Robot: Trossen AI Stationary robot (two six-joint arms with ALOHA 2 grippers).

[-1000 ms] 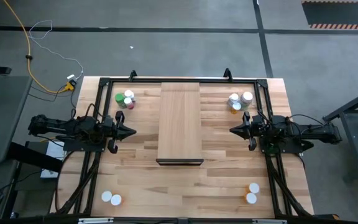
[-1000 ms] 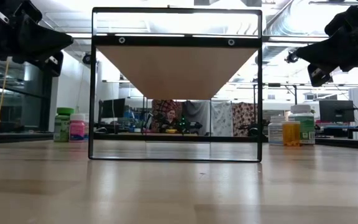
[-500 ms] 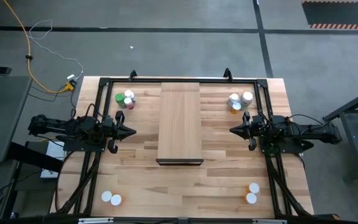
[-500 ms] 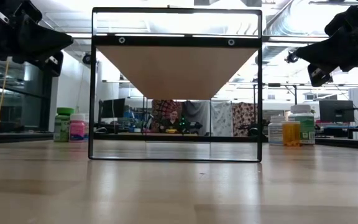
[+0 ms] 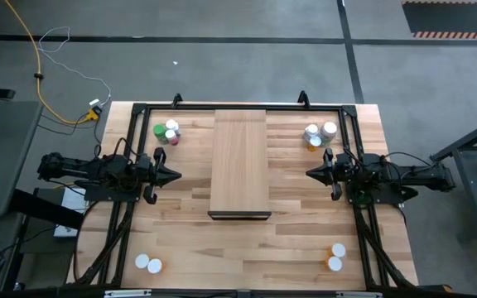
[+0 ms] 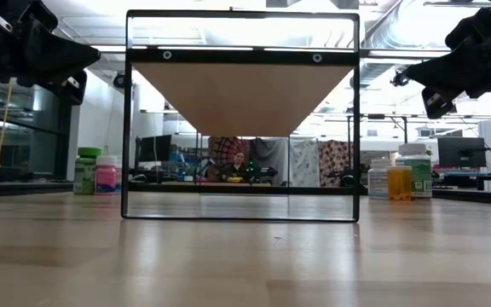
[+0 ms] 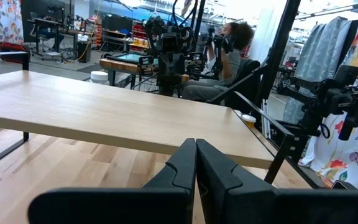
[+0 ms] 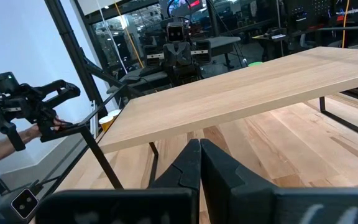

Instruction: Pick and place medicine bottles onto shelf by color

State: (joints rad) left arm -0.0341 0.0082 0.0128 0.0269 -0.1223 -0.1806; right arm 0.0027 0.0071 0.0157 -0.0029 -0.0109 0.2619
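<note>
The dark six-joint left arm reaches in level from the left side, its black two-finger left gripper [image 5: 172, 175] pointing right toward the middle, fingers pressed together and holding nothing. The matching dark right arm mirrors it from the right side, its black right gripper [image 5: 312, 173] pointing left, fingers likewise closed and empty. Both hang raised above the tabletop.

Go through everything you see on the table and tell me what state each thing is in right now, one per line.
shelf: standing mid-table, top bare, no bottles on it.
back-left bottles: upright on the table.
back-right bottles: upright on the table.
front-left bottles: on the table, caps up.
front-right bottles: on the table, caps up.
left gripper: shut, holding nothing, left of the shelf.
right gripper: shut, holding nothing, right of the shelf.
</note>
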